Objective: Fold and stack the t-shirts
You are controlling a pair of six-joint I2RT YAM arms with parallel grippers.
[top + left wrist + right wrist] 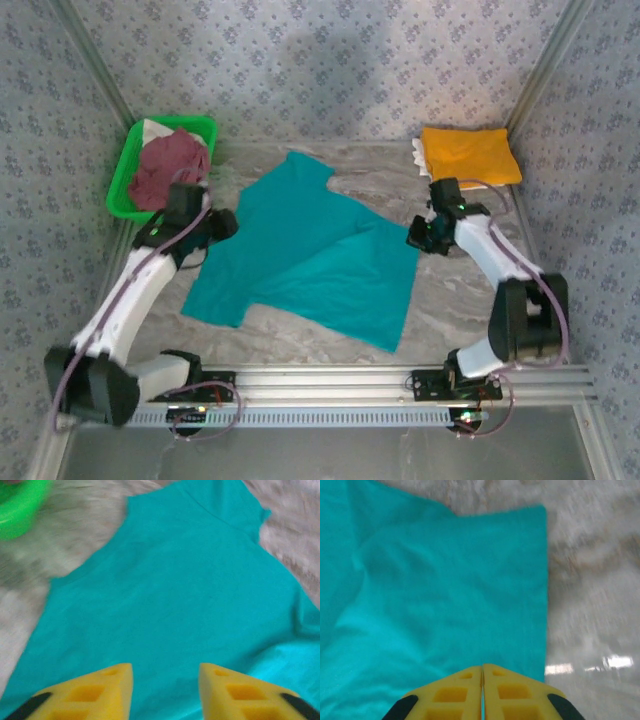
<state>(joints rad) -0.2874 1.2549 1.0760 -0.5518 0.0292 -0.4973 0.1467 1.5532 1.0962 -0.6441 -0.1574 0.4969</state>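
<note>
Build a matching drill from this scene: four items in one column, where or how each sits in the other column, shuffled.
Items
1. teal t-shirt
2. orange-yellow t-shirt
3. maroon t-shirt
4. green basket

Place or state
A. folded, far-right corner
B. far-left corner, holding cloth
C. spread out in the middle, between the arms
D. bunched up inside a container

Pairs: 1-C, 2-A, 3-D, 4-B

white arm links (125,300), black joints (186,206), thin purplish cables (566,322), chunky yellow fingers (95,694) with black patches
</note>
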